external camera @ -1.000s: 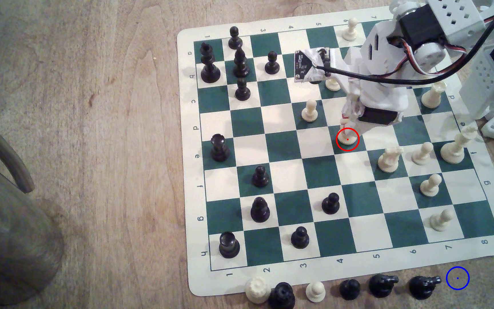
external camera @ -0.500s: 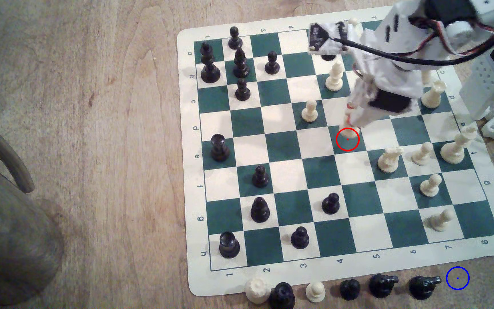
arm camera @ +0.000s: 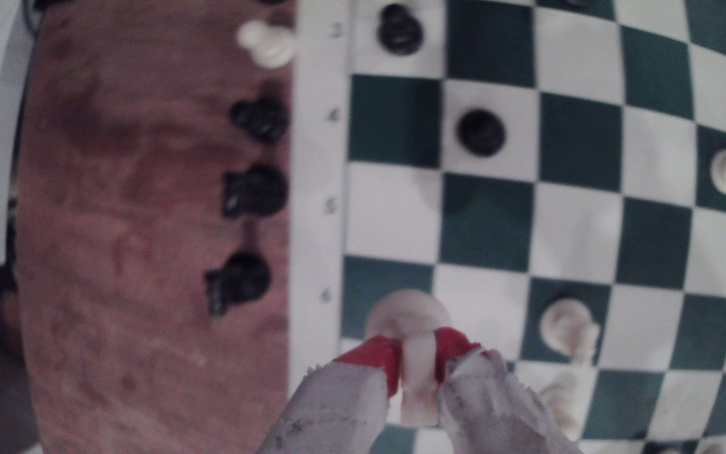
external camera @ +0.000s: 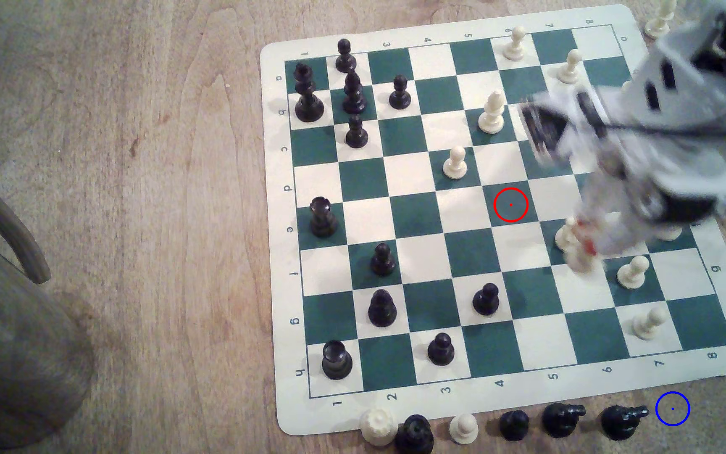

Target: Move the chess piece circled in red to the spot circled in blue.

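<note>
Wood worktop [external camera: 134,218]: tool [arm camera: 416,371] clamped on knight [arm camera: 409,314], off the red-ringed square [external camera: 510,204]; blue spot [external camera: 672,408] not yet reached.

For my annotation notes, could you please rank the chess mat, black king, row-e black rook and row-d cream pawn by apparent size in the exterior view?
1. chess mat
2. black king
3. black rook
4. cream pawn, only slightly smaller than the rook; differing camera distance makes that gap unsure.
</note>
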